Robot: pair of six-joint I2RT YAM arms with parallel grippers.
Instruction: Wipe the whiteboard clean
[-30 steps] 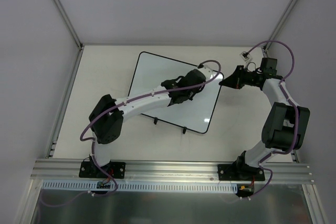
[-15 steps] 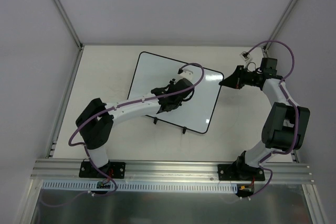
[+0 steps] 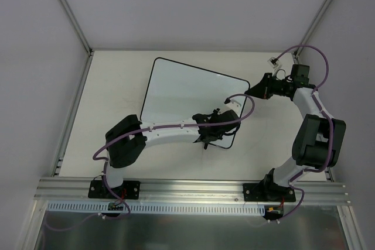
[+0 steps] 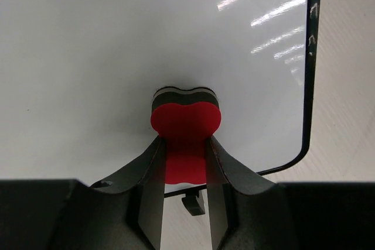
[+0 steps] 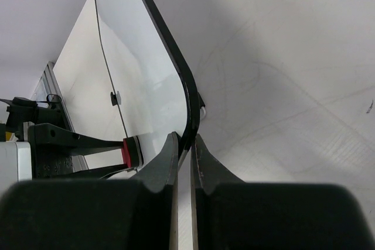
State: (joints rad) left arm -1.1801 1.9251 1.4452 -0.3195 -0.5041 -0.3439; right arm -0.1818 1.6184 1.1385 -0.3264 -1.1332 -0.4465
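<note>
From above, the whiteboard (image 3: 181, 95) lies tilted and skewed in the middle of the table (image 3: 117, 86), its surface bare of writing. The left gripper (image 3: 215, 126) sits over the board's 5 o'clock corner, and the right gripper (image 3: 251, 91) meets its 3 o'clock corner. At the left wrist, the left gripper (image 4: 183, 150) is clamped on a red eraser (image 4: 186, 122), whose dark underside presses on the whiteboard (image 4: 117, 45). The black frame curves round at 4 o'clock and a small black foot (image 4: 193, 202) shows at 6 o'clock. At the right wrist, the right gripper (image 5: 184, 144) pinches the black frame of the whiteboard (image 5: 140, 86), with the eraser (image 5: 128, 150) visible toward 9 o'clock.
</note>
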